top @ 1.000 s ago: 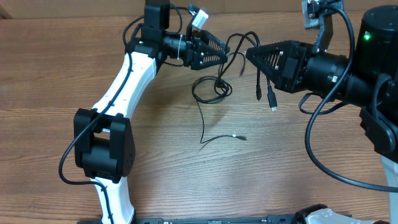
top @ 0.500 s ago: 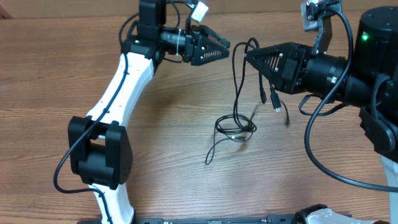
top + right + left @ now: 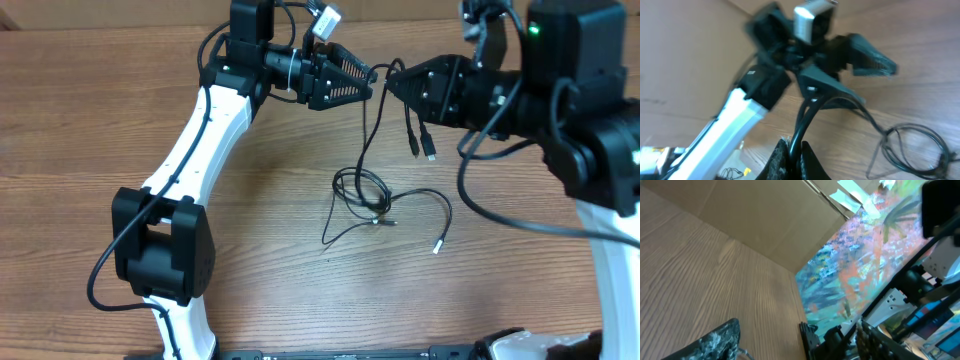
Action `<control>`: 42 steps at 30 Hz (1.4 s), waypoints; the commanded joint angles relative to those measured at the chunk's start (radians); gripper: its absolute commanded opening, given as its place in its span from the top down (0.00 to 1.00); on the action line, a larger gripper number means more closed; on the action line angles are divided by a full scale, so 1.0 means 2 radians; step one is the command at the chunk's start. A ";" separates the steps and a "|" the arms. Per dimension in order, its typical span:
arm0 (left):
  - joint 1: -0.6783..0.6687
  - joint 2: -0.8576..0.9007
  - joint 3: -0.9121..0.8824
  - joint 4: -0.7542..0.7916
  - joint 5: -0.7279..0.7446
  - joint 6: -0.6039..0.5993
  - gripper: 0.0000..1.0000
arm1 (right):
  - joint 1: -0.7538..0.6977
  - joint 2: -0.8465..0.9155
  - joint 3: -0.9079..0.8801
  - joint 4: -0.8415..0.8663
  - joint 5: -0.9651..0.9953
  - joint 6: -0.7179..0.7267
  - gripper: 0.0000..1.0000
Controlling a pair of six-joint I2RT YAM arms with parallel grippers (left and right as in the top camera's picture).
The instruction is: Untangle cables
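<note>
Two arms (image 3: 212, 125) (image 3: 612, 235), two hands (image 3: 368, 76) (image 3: 392, 82), one tangle of cables (image 3: 364, 190), four plug tips (image 3: 413, 151) (image 3: 431, 156) (image 3: 437, 247) (image 3: 389, 221) showing.

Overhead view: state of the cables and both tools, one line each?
cables: tangled; top strands held up off the table, loop and loose ends lying on it.
right tool: shut on the cables.
left tool: open, close to the raised strands.

Black cables (image 3: 374, 210) with silvery plug tips hang below the black right hand (image 3: 390, 80), over a brown wood-grain worktop (image 3: 90, 200); the left hand (image 3: 368, 72) is black, too.
</note>
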 commanded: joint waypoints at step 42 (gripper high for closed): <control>-0.078 0.049 0.005 -0.464 -0.532 0.067 0.43 | -0.085 0.081 0.002 -0.120 0.199 0.022 0.92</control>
